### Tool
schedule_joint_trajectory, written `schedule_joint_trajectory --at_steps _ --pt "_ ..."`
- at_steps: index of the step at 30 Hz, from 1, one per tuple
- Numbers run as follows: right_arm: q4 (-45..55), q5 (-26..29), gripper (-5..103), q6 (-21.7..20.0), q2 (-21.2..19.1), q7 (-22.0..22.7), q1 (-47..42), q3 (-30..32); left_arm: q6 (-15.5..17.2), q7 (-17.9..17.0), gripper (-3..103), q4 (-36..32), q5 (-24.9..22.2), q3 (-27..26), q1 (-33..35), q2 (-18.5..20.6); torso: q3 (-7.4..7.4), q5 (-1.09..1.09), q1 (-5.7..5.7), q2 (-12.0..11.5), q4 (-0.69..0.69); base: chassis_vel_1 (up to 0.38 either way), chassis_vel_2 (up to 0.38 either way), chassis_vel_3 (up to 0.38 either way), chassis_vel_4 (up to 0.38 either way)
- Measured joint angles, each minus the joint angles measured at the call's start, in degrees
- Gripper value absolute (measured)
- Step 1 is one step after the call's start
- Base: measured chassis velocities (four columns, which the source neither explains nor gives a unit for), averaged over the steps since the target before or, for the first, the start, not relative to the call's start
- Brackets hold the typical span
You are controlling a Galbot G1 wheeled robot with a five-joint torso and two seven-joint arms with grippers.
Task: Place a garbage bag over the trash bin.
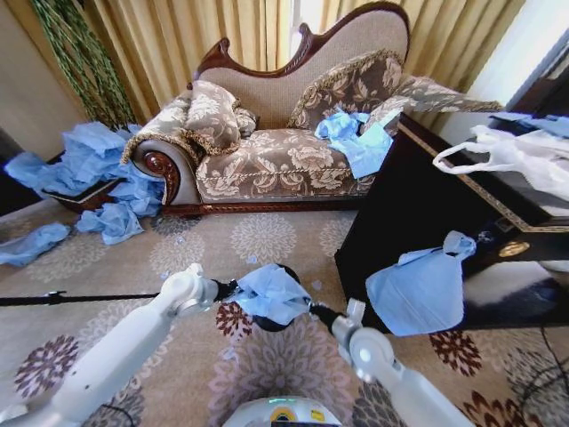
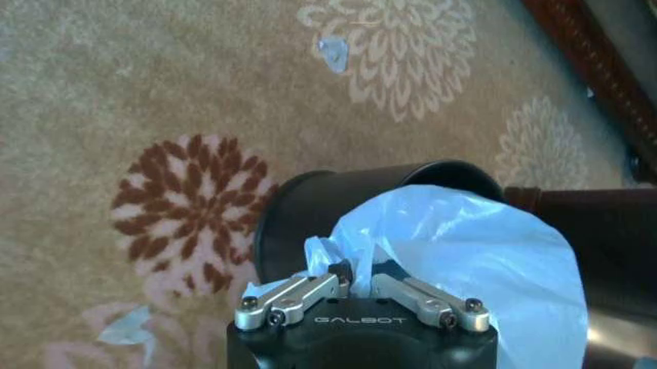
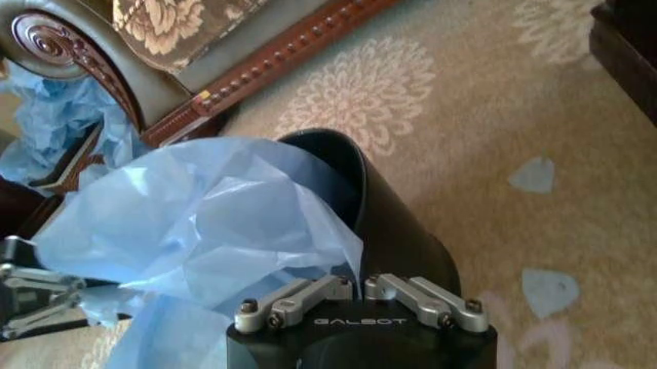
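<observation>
Living room w/ patterned beige carpet (image 1: 267, 240), seen from the robot's head. Both arms reach down to a trash bin (image 1: 286, 271) on the floor in front of the robot. The garbage bag (image 1: 271, 294) sits bunched over the bin's mouth, held from 2 sides.

Left gripper (image 2: 355, 278) is at the bin's near-left rim, its fingers pinched together on a fold of the bag. Right gripper (image 3: 358, 283) is at the opposite rim, also clamped on bag film. In the right wrist view the left gripper (image 3: 31, 296) shows across the bin.

Step in hand, by my reading: spreading the bag mouth over the rim. Bag is still crumpled on top, not stretched; part of the dark rim is bare in both wrist views. Next move likely calls for pulling the 2 held edges apart and down past the rim, w/o letting the film slip or tip the light bin.

Materials: bag is thin, crinkly, translucent light blue plastic, creased and puffed. Bin is smooth black, round, cylindrical, plain. Carpet is flat w/ floral medallions. Behind it, an upholstered floral sofa (image 1: 276, 160) w/ carved wood trim, and more blue bags strewn about. A dark glossy cabinet (image 1: 418, 222) stands at right.
</observation>
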Motion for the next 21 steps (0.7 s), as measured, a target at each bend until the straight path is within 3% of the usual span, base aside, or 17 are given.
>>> schedule_joint_trajectory --at_steps 8,15,21 --pt "-4.02 -1.38 0 0.56 0.26 -1.33 7.53 -0.53 -0.07 -1.37 0 -4.49 -1.03 -3.12 6.20 1.07 0.00 0.00 0.00 0.01 0.06 0.000 0.000 0.000 0.000" --pt "-10.91 -1.44 0 0.69 3.73 -1.67 16.79 -5.04 -1.22 -2.77 0 -9.54 -0.99 -5.16 13.70 0.26 0.01 0.01 0.01 0.01 0.05 0.000 0.000 0.000 0.000" --pt "-13.76 -2.03 0 1.00 5.84 -2.16 21.09 -7.43 -1.54 -2.68 0 -9.89 -0.59 -3.92 13.44 -1.73 0.01 0.00 0.01 0.01 0.04 0.000 0.000 0.000 0.000"
